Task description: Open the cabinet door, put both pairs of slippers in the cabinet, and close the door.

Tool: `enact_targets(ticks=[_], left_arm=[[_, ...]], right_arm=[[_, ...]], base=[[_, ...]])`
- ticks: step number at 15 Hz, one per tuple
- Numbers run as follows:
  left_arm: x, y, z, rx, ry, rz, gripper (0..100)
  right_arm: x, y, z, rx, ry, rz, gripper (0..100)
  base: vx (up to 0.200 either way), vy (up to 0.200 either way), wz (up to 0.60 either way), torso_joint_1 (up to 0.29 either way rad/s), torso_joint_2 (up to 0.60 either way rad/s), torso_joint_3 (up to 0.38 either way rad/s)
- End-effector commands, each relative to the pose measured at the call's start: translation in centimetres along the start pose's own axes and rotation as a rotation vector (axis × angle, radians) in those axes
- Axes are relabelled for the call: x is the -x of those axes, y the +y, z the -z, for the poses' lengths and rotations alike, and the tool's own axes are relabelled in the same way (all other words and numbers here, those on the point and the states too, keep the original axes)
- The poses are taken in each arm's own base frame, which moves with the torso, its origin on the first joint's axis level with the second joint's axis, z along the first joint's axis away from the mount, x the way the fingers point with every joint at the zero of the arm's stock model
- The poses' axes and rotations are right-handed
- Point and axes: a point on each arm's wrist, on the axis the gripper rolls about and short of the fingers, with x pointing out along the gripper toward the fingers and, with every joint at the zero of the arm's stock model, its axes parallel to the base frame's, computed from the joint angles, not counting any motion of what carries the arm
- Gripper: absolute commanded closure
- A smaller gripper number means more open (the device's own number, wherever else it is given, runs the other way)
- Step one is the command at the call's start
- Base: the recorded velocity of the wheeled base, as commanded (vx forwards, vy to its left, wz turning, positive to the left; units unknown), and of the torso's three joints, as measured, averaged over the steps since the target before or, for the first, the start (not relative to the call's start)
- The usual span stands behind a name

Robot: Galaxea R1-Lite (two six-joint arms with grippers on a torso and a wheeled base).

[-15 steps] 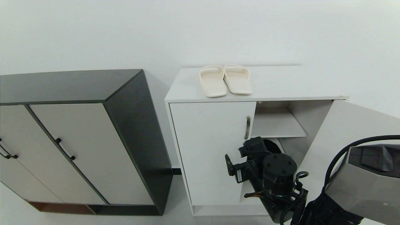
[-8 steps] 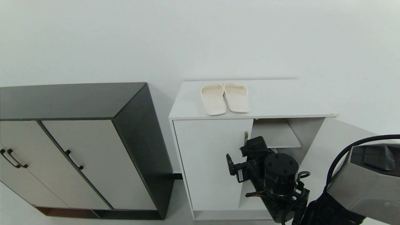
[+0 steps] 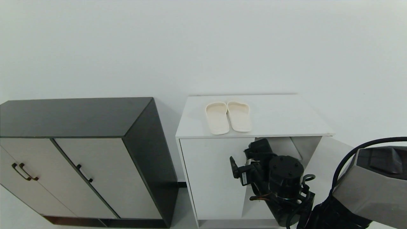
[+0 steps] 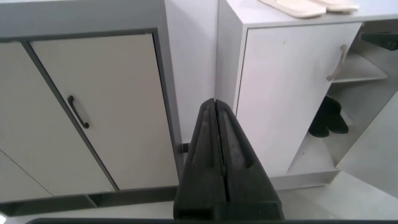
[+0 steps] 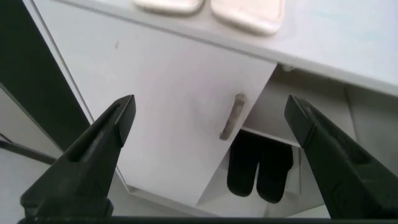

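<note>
- White cabinet (image 3: pixel 279 114): we find it against the far wall, right of centre. Its left door (image 3: pixel 213 178) is shut, and the right door (image 3: pixel 329 149) is swung open towards the near right.
- Handle (image 5: pixel 232 116): a slim upright bar at the right edge of the shut door, beside the opening.
- Cream slippers (image 3: pixel 229 114): one pair, side by side and touching. They lie flat on the left half of the white cabinet's top.
- Black slippers (image 5: pixel 260 171): one pair, side by side inside the open right half. They sit on a lower level under the shelf (image 4: pixel 364 68).
- Dark cabinet (image 3: pixel 76 116): stands just left of the white one. It has a black top and side and three pale doors, all shut.
- Left gripper (image 4: pixel 216 143): we see its fingers pressed together with nothing between them. It is on the near side, facing the gap between the two cabinets and well apart from both.
- Right gripper (image 5: pixel 210 102): jaws spread wide and holding nothing. We place it in front of the white cabinet, facing the handle and clear of the door.
</note>
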Motion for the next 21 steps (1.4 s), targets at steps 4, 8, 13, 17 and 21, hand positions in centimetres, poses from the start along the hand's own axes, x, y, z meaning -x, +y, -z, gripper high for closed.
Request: enact_targets(ticks=[4,8,13,17,21], left_arm=[[0.0,0.0,0.0,-0.001,0.0,0.0,100],[0.0,0.0,0.0,-0.001,0.0,0.0,100],[0.0,0.0,0.0,-0.002,0.0,0.002,100],[0.0,0.0,0.0,-0.002,0.0,0.0,100],[0.0,0.0,0.0,-0.001,0.0,0.0,100]], right_arm=[[-0.7,-0.5,-0.2,0.021,0.0,0.032,0],[0.0,0.3,-3.1,0.015,0.006,-0.024,0],[1.8,1.4,-11.0,-0.245,0.16,0.047,0],[1.4,1.7,-9.9,-0.241,0.178,0.059,0],[1.4,1.6,-8.9,-0.23,0.191,0.065,0]], base=[[0.0,0.0,0.0,0.077,-0.18,-0.093],[0.0,0.0,0.0,0.0,0.0,0.0],[0.0,0.0,0.0,0.0,0.0,0.0],[0.0,0.0,0.0,0.0,0.0,0.0],[0.0,0.0,0.0,0.0,0.0,0.0]])
